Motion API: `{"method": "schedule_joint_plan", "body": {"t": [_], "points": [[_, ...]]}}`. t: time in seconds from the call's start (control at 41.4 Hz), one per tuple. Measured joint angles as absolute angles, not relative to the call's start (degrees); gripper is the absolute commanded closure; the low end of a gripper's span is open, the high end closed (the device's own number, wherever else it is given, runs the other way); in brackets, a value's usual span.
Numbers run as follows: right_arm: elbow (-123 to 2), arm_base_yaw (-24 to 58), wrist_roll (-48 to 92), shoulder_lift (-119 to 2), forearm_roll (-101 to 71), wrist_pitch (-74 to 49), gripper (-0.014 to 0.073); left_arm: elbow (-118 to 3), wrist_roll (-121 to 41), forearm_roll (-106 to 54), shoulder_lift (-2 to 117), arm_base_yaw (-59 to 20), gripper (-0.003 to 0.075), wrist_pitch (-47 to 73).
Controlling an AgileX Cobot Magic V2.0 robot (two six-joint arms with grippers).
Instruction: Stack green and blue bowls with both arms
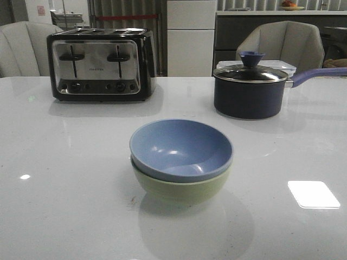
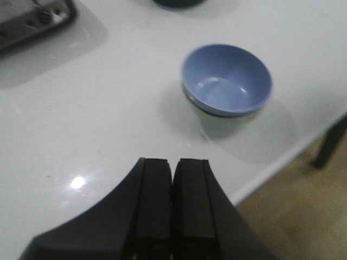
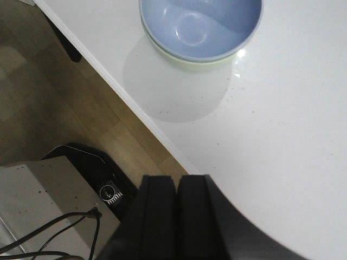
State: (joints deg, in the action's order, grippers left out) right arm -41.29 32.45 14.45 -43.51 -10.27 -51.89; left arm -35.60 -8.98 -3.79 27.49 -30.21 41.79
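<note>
White table (image 1: pixel 65 179), both grippers closed, raised

Front view faces forward; both wrist views overlook the stacked bowls (image 1: pixel 181 160).

Table (image 1: pixel 65 162) open around stacked bowls (image 1: pixel 181 157); toaster (image 1: pixel 100 65), saucepan (image 1: pixel 249 89) behind.

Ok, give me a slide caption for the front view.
Blue bowl nested in green bowl on the white table, toaster and lidded saucepan behind.
</note>
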Motion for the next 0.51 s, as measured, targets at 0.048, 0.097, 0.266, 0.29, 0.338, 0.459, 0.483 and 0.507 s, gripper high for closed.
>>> {"method": "schedule_joint_plan", "body": {"t": [0.048,0.097,0.266,0.29,0.338,0.459,0.483,0.507], "points": [[-41.29,32.45,14.45,-43.51,-10.27,-51.89,0.0538,-32.92,-8.98,-3.55,24.33,-26.51,0.0627,37.97],[-41.29,32.45,14.45,-43.51,-10.27,-51.89,0.0538,-29.61,-8.98,-3.34,21.45,-22.70,0.0627,34.34],[-41.29,32.45,14.45,-43.51,-10.27,-51.89,0.0538,-18.36,-8.98,-3.20,10.06,-12.20,0.0627,22.37],[-41.29,32.45,14.41,-43.51,-10.27,-51.89,0.0538,-16.85,-8.98,-3.20,8.92,-10.92,0.0627,21.00],[-41.29,32.45,14.41,-43.51,-10.27,-51.89,0.0538,-14.31,-8.98,-3.48,6.53,-9.03,0.0627,18.53],[-41.29,32.45,14.41,-43.51,-10.27,-51.89,0.0538,-8.44,-7.21,-3.57,2.54,-5.83,0.0627,12.97],[-41.29,32.45,14.41,-43.51,-10.27,-51.89,0.0538,-7.22,-6.28,-3.23,1.84,-5.40,0.0627,12.02],[-41.29,32.45,14.41,-43.51,-10.27,-51.89,0.0538,-6.07,-5.09,-2.67,1.21,-4.77,0.0627,11.15]]}}
